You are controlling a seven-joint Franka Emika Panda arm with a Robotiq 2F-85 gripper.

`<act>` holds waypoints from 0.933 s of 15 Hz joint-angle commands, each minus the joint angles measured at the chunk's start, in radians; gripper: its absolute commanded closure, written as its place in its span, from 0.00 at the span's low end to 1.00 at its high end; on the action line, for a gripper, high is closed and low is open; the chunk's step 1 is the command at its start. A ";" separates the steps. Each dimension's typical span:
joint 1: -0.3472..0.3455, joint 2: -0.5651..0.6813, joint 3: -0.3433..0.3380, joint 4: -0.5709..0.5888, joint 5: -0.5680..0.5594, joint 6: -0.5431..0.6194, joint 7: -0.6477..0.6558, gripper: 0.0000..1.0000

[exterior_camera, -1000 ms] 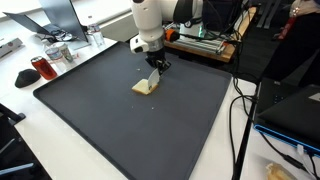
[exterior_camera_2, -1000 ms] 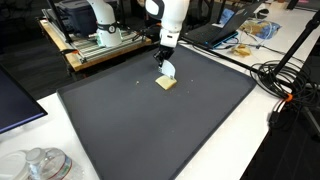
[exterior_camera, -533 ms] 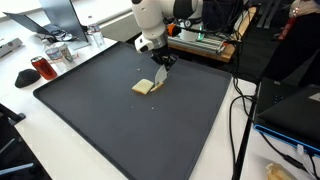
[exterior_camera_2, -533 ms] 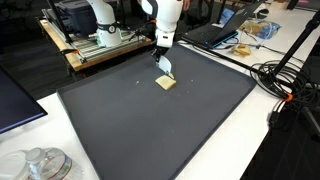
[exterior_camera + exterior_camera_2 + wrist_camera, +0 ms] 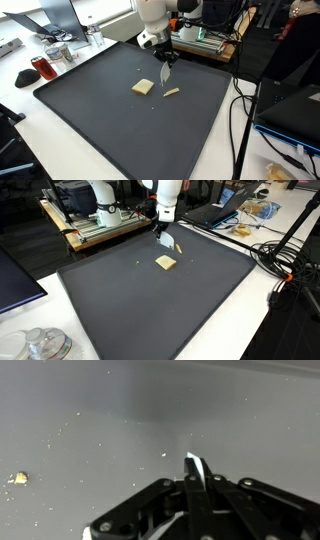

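Starting far left in an exterior view, a red cup (image 5: 41,68) is sitting on the white table, just off the 9 o'clock edge of the big black mat (image 5: 100,125). Moving right, a tan slice (image 5: 143,87) of something bread-like is lying flat on the mat, up in its 12 o'clock half.

The gripper (image 5: 164,55) is hanging over the mat at roughly 1 o'clock from that slice and isn't touching it. Its jaws are squeezing together on a thin white utensil (image 5: 166,71) that's pointing down. I can't really tell if the tip is clearing the mat.

At the slice's 3 o'clock, a little yellowish sliver (image 5: 171,92) is lying near it but apart, pretty much below the utensil. Past the mat's 3 o'clock edge, black cables (image 5: 240,120) are trailing over the table.

In an exterior view from the opposite angle, the slice (image 5: 166,263) is sitting with the gripper (image 5: 162,225) at its 12 o'clock. The utensil (image 5: 170,243) is slanting down between them.

On the wrist cam, a crumb (image 5: 17,478) is lying at 9 o'clock. The utensil (image 5: 193,465) is poking out from the pinched fingers, right of centre.
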 commanded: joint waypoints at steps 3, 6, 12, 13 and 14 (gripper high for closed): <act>0.005 -0.087 -0.017 0.041 -0.039 -0.090 0.046 0.99; 0.026 -0.067 -0.012 0.131 -0.100 -0.185 0.114 0.99; 0.081 -0.019 0.004 0.291 -0.184 -0.214 0.266 0.99; 0.094 -0.009 0.004 0.312 -0.208 -0.215 0.310 0.99; 0.109 0.003 0.003 0.332 -0.235 -0.222 0.350 0.99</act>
